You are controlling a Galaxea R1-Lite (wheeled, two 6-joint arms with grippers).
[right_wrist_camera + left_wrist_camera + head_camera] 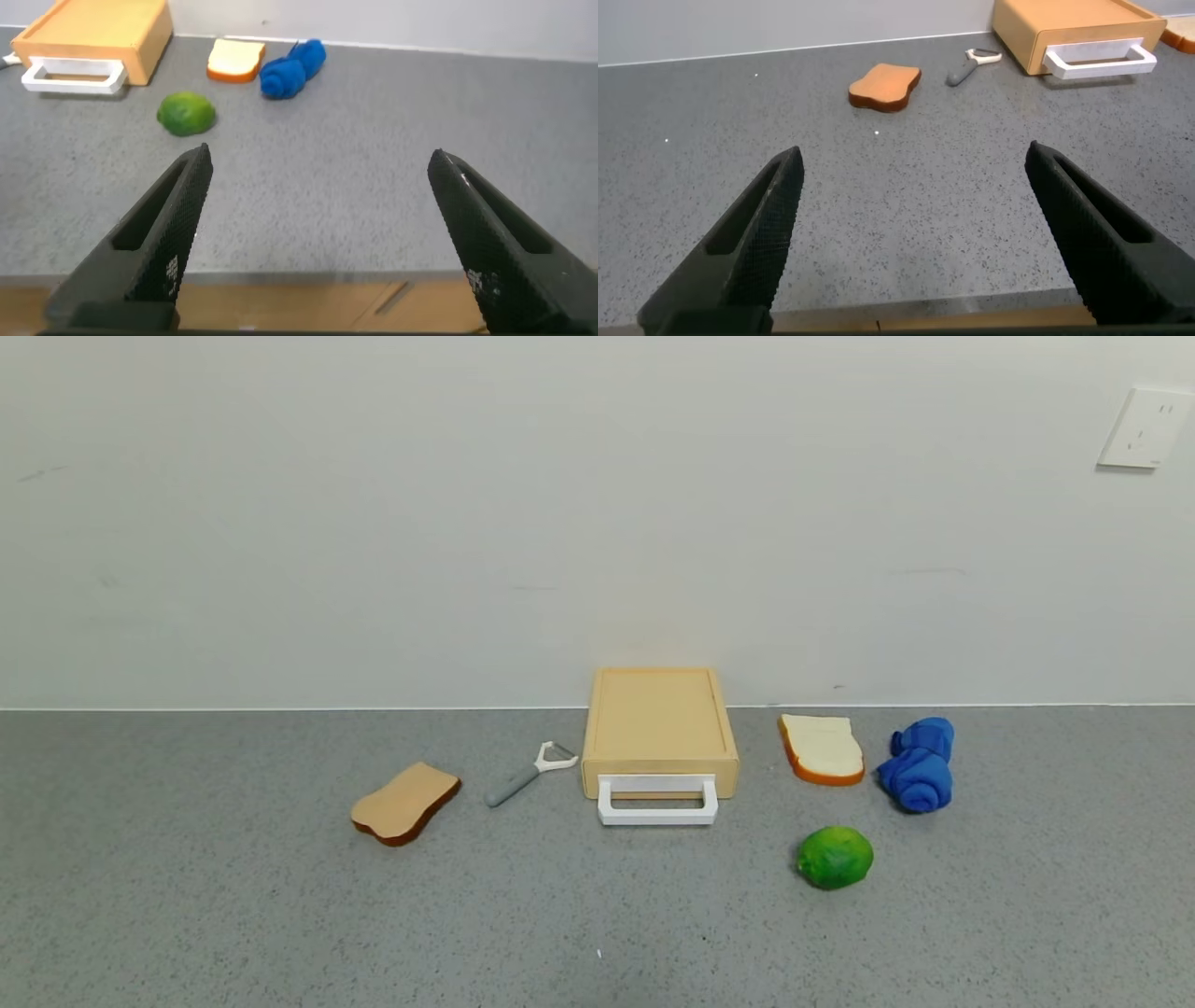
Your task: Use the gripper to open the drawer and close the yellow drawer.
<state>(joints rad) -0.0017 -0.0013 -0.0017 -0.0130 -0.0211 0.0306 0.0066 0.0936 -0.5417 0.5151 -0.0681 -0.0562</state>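
The pale yellow-tan drawer (659, 728) sits against the wall at the middle of the grey counter, its tray pushed in. Its white loop handle (658, 802) faces me. The drawer also shows in the left wrist view (1064, 28) and in the right wrist view (98, 37). Neither arm shows in the head view. My left gripper (915, 163) is open and empty over the counter's near edge, far from the drawer. My right gripper (322, 163) is open and empty over the near edge on the other side.
A tan bread slice (405, 803) and a grey-handled peeler (530, 773) lie left of the drawer. A white toast slice (822, 749), a blue rolled cloth (920, 765) and a green lime (834, 857) lie to its right.
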